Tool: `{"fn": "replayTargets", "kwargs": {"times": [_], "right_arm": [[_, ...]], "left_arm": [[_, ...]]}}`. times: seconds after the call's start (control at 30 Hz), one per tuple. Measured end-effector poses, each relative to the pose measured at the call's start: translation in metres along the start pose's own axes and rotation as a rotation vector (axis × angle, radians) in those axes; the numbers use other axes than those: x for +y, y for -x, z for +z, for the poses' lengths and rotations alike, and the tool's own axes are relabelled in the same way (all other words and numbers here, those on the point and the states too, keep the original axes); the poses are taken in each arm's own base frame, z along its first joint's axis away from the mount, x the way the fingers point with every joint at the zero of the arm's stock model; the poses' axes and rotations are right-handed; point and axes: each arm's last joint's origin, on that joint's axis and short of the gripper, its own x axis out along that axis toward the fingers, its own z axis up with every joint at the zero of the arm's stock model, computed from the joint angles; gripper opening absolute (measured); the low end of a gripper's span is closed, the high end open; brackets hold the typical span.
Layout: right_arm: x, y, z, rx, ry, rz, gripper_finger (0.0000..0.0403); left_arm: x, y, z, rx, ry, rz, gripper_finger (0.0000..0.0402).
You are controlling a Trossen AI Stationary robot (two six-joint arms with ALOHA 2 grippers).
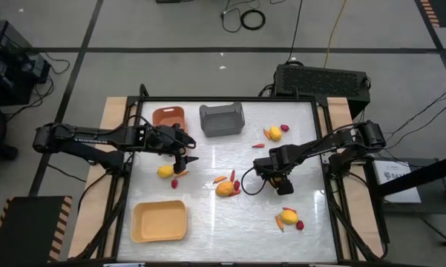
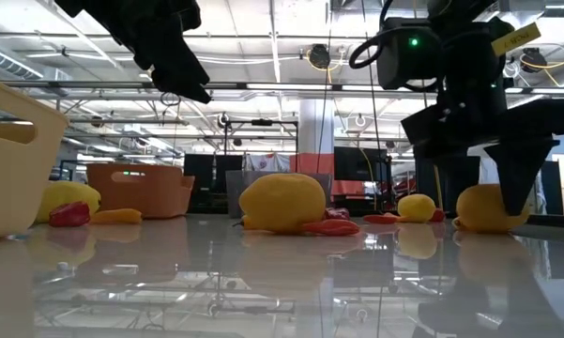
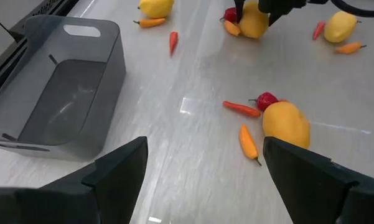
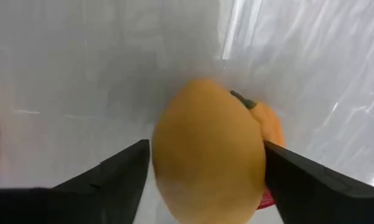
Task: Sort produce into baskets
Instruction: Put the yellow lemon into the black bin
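Observation:
My right gripper (image 1: 278, 180) is open and points down over a yellow-orange mango (image 4: 208, 146). Its fingers stand on either side of the mango, just above the table (image 2: 488, 183). An orange chili pepper (image 4: 271, 124) lies against the mango's far side. My left gripper (image 1: 185, 154) is open and empty (image 3: 205, 162), hovering near the orange-brown bin (image 1: 157, 113). Another mango lies in the middle and lemons lie at the left (image 1: 165, 172), at the far right (image 1: 274, 133) and at the near right (image 1: 288, 216), with chili peppers and dark red pieces beside them. The dark grey bin (image 1: 221, 119) stands at the far middle. The pale yellow bin (image 1: 137, 222) stands at the near left.
A black box (image 1: 323, 78) stands beyond the table's far right corner. Cables lie on the floor beyond the table. In the left wrist view chili peppers and a red piece (image 3: 266, 99) lie beside the middle mango (image 3: 286, 124).

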Motion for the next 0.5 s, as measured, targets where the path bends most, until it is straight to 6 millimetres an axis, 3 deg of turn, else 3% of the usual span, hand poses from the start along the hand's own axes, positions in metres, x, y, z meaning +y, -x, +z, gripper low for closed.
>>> {"fn": "replayTargets", "kwargs": {"times": [0.2,0.37,0.5], "right_arm": [[0.000,0.014,0.005,0.003,-0.036,0.020,0.0213],[-0.005,0.053,0.025,-0.111,0.016,0.020,0.0232],[-0.023,0.091,0.045,-0.293,0.058,-0.008,0.0245]], "left_arm": [[0.001,0.004,-0.001,0.010,0.104,-0.006,0.0326],[0.006,0.020,-0.008,0.052,0.132,0.012,0.0326],[0.013,0.036,-0.015,0.089,0.181,0.047,0.0326]]}}
